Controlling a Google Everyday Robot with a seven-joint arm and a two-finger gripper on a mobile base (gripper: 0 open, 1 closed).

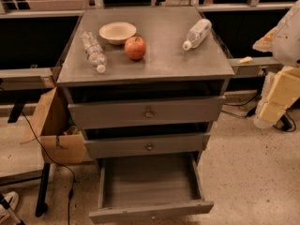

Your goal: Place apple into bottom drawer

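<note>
The apple [135,48], red-orange and round, sits on the grey cabinet top [164,55], just in front of a cream bowl [117,32]. The bottom drawer [150,213] is pulled out toward me and nothing shows inside it. The two upper grey drawers [147,112] are pushed in or nearly so. My gripper [275,102], with yellowish parts, hangs at the right edge of the view. It is to the right of the cabinet, higher than its top, far from the apple, and holds nothing that I can see.
Two plastic bottles lie on the cabinet top, one at the left [93,51] and one at the right [197,33]. A cardboard box [56,130] stands against the cabinet's left side. A cable and a black leg [43,189] are on the floor at the left.
</note>
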